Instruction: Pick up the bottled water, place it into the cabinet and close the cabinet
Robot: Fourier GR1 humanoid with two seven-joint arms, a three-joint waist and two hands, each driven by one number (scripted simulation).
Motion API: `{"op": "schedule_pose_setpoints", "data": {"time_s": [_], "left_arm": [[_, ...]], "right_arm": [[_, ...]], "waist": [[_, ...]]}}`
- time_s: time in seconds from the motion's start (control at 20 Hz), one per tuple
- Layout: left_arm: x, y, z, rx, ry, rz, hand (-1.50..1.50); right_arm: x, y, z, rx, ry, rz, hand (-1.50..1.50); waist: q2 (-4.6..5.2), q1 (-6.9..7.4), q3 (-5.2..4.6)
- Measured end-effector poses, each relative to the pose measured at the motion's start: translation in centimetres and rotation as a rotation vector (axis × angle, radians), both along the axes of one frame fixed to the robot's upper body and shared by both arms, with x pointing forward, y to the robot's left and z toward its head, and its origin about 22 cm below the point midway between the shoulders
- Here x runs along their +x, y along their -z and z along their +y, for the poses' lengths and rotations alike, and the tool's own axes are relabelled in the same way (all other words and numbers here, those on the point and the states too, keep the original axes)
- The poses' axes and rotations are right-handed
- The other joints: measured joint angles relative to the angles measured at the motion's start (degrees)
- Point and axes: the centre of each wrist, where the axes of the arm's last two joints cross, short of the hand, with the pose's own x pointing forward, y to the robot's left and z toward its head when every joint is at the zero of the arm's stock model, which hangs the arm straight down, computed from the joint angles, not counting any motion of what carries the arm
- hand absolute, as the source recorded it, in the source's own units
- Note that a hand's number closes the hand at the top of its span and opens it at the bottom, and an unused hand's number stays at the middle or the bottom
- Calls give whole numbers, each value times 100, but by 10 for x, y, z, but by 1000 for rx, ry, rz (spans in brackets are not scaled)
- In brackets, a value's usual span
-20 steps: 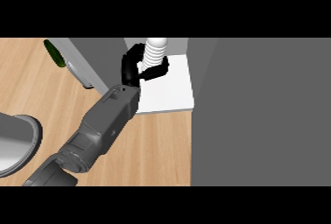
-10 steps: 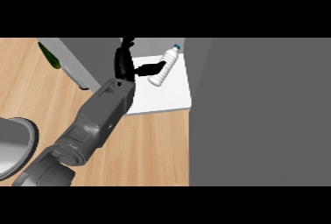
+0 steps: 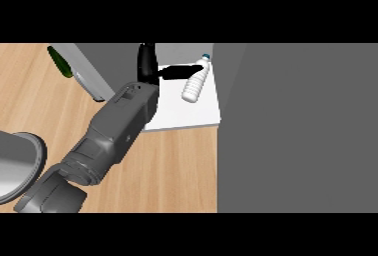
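- A grey forearm rises from the lower left of the head view and crosses the wooden counter toward the cabinet. Which arm it is cannot be told from this view.
- The black hand at its end is spread, one part pointing up, another reaching right toward the bottled water. Its fingers are straight and curl round nothing. A dark fingertip lies just beside the bottle's upper part; whether it touches cannot be told.
- The bottled water lies tilted on the white cabinet floor, apart from the palm. Its long axis runs from lower left to upper right, and its blue cap points up and to the right, toward the cabinet's dark side.
- The bottle looks white and ribbed; no label or writing can be read.
- The open cabinet door stands at the left, a dark green object beyond it at the edge.
- A grey round rim shows at the left edge.
- The broad grey cabinet face fills the right half.
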Motion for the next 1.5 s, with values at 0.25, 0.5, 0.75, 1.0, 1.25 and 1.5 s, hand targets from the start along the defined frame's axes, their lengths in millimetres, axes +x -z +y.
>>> {"op": "schedule_pose_setpoints", "data": {"time_s": [0.25,0.5,0.75,1.0,1.25,1.5], "left_arm": [[2,-10,-8,-93,109,-56,-150],[-4,-4,-18,-137,165,-63,-150],[-15,10,-23,-174,184,-63,-150],[-32,25,-28,-216,238,-51,-150],[-56,36,-36,-296,338,-42,-150],[-93,49,-44,-380,450,-57,-150]], "right_arm": [[1,1,1,9,6,9,-150],[-1,1,-1,0,16,26,-150],[0,2,2,13,15,36,-150],[3,2,9,41,21,48,-150],[-2,1,13,54,32,51,-150],[-2,-1,16,58,46,48,-150]], "waist": [[-59,144,4],[-122,271,9],[-173,342,11],[-200,397,10],[-232,452,10],[-241,529,10]]}}
